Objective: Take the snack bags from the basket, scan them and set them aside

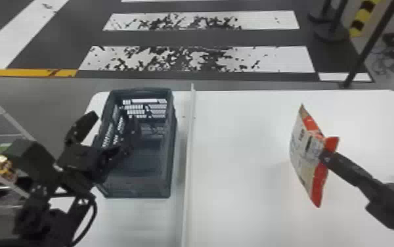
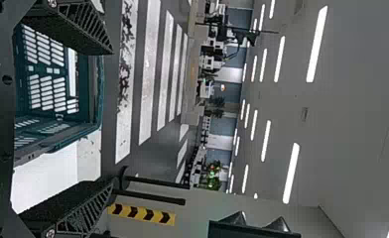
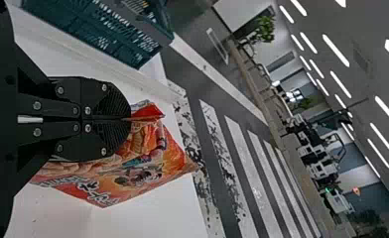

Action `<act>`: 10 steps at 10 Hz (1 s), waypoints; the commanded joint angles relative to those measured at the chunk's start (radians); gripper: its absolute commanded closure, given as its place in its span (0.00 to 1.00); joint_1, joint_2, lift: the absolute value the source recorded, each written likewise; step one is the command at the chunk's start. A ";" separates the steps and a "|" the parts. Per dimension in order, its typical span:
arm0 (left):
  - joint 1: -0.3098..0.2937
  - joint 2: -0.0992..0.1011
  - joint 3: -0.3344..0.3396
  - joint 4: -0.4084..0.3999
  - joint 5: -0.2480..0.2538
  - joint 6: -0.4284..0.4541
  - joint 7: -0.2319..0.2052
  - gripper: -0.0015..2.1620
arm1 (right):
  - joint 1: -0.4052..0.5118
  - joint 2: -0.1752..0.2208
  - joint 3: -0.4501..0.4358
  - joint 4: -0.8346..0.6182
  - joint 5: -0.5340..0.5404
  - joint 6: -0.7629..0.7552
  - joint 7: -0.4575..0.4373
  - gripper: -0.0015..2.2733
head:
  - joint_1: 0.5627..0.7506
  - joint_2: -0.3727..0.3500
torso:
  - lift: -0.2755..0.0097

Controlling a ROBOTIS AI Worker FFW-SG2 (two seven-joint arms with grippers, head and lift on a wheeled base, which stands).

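Snack bag (image 1: 308,164) of red, orange and pale film hangs above right part of white flat table (image 1: 239,203); black right gripper (image 1: 325,156) holds it by one edge, flat fingers closed. Dark rectangular plastic basket (image 1: 137,186) with slotted walls stands at left. Black left gripper (image 1: 109,131), fingers spread wide, holds nothing beside basket's left wall. Long narrow white strip (image 1: 189,157) runs near to far, between basket and bag.
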 commanded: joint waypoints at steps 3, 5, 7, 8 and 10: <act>0.003 0.000 -0.024 -0.004 -0.017 0.003 -0.001 0.03 | -0.010 0.097 -0.214 0.189 -0.362 0.064 0.008 0.99 | 0.70 0.47 | 0.70; 0.001 0.000 -0.031 -0.003 -0.017 0.000 0.001 0.03 | 0.026 0.143 -0.254 0.192 -0.353 0.104 -0.144 0.99 | 0.70 0.39 | 0.70; 0.001 0.001 -0.027 0.002 -0.008 0.000 0.001 0.03 | 0.058 0.143 -0.247 0.182 -0.316 0.086 -0.279 0.99 | 0.70 0.31 | 0.70; 0.001 0.001 -0.027 0.005 -0.004 0.000 -0.003 0.03 | 0.064 0.143 -0.233 0.180 -0.299 0.055 -0.314 0.99 | 0.70 0.28 | 0.70; -0.008 0.005 -0.028 0.005 -0.002 0.000 -0.006 0.03 | 0.065 0.143 -0.227 0.146 -0.264 0.040 -0.350 0.80 | 0.70 0.26 | 0.70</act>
